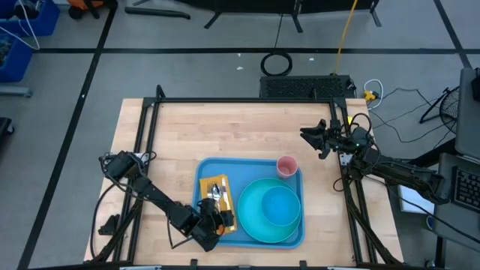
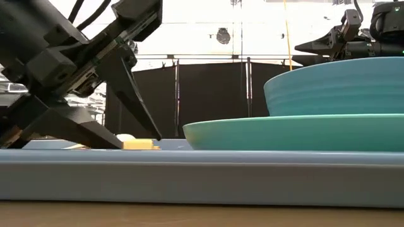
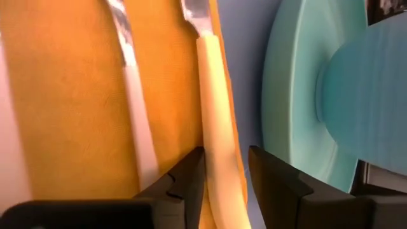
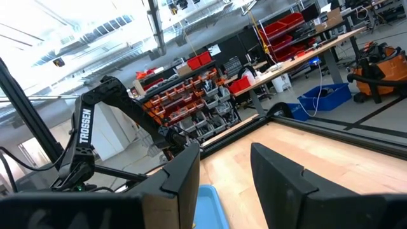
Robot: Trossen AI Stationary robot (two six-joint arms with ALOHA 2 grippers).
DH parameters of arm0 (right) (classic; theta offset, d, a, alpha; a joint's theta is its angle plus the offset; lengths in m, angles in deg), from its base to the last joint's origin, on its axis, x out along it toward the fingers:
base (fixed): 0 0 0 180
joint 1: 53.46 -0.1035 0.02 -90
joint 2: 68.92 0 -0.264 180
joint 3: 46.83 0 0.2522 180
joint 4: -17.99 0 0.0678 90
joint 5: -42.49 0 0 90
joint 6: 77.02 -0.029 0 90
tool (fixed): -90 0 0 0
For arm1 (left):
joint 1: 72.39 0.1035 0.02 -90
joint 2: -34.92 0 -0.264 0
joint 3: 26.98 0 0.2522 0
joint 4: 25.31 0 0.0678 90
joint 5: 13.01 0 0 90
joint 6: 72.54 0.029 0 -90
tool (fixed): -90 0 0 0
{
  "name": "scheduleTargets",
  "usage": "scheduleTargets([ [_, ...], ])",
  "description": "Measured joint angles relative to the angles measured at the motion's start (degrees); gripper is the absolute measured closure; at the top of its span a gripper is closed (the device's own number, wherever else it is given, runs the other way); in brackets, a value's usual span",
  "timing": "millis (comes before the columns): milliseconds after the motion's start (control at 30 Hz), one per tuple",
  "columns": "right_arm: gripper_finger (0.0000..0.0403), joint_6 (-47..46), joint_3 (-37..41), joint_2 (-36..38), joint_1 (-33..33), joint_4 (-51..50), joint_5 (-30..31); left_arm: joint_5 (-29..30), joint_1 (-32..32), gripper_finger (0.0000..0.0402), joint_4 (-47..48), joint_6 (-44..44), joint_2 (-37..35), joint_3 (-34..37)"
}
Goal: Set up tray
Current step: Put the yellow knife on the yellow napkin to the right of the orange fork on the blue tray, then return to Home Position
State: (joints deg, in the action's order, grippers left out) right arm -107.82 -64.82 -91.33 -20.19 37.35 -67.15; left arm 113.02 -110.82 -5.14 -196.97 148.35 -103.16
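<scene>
On the bench [image 1: 172, 135] the blue tray [image 1: 206, 171] lies between the arms, its left part carrying an orange napkin [image 1: 204, 187] with cutlery, and the left hand [image 1: 217, 219] sits low at that near-left corner, far nearer than the right. Seen from its wrist, a pale yellow utensil handle [image 3: 213, 127] runs lengthwise straight between the two fingers [image 3: 184, 184], which stand narrowly apart on either side without clearly pinching it, beside the teal plate [image 1: 259, 221] and bowl [image 1: 281, 206]. Raised off the tray's far-right side, near the pink cup [image 1: 286, 166], the right hand [image 1: 313, 135] waits with fingers parted and empty
</scene>
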Motion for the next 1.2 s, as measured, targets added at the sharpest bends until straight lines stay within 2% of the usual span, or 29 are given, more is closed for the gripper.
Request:
scheduleTargets([
  [567, 0.0273, 0.0, 0.0, 0.0, 0.0, 0.0, 0.0, 0.0, -1.8, 0.0273, 2.4, -4.9, -0.2, 0.0],
  [867, 0.0273, 0.0, 0.0, 0.0, 0.0, 0.0, 0.0, -1.6, -1.8, 0.0272, 7.5, -3.1, -4.1, 0.0],
  [933, 0.0273, 0.0, 0.0, 0.0, 0.0, 0.0, 0.0, -3.1, -1.8, 0.0272, 10.6, -2.3, -5.4, 0.0],
  [1067, 0.0273, 0.0, 0.0, 0.0, 0.0, 0.0, 0.0, -6.0, -1.8, 0.0272, 22.8, 2.3, -11.5, 0.0],
  [1133, 0.0273, 0.0, 0.0, 0.0, 0.0, 0.0, 0.0, -4.5, -2.0, 0.0272, 30.8, 5.0, -15.9, 0.0],
  [1200, 0.0273, 0.0, 0.0, 0.0, 0.0, 0.0, 0.0, 0.4, -2.7, 0.0272, 38.5, 8.1, -20.2, 0.0],
])
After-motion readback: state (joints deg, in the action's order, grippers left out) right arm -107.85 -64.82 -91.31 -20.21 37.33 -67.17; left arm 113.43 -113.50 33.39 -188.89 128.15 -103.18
